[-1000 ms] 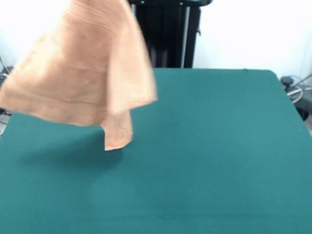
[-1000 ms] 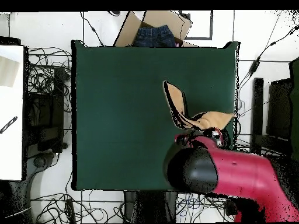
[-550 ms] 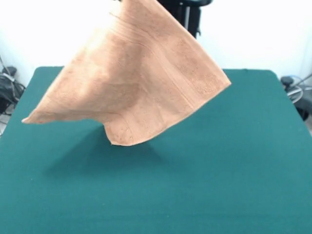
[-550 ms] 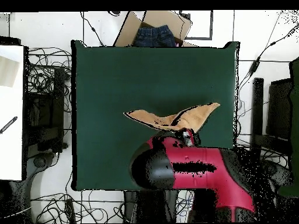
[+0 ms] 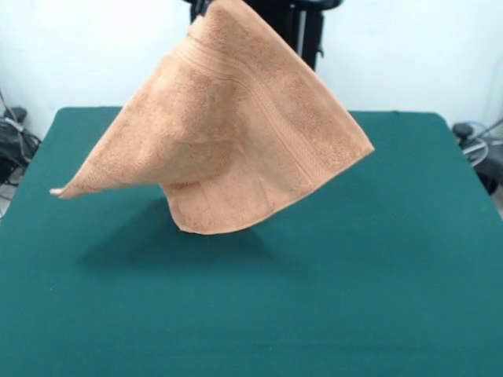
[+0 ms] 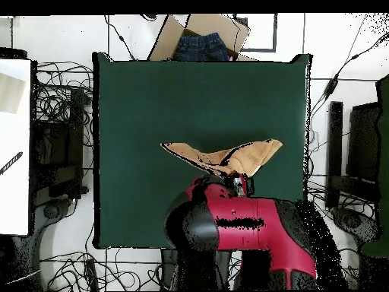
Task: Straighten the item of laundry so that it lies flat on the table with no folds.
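Gripping the towel (image 5: pixel 236 133) by its top corner, my gripper (image 6: pixel 240 181) is shut on the cloth; in the front view that pinched corner sits at the very top edge, and in the overhead view only a bit of the gripper peeks out past my red and black arm (image 6: pixel 243 228). From there the tan-orange towel hangs in the air, spread like a tilted sheet, clear of the table (image 5: pixel 377 275). One corner juts out to one side, another points the opposite way, and the lowest rounded corner hangs above the green surface with its shadow beneath it. A fold runs down the middle of the cloth, and woven bands cross it near the upper edge.

From above, the towel shows as a thin curved strip over the middle of the table, nearer my side. Green surface lies open on every side of it but the near one, where my arm is. Beyond the far edge a cardboard box (image 6: pixel 201 38) holds some blue cloth, and cables (image 6: pixel 64 99) sprawl on the floor around the table.
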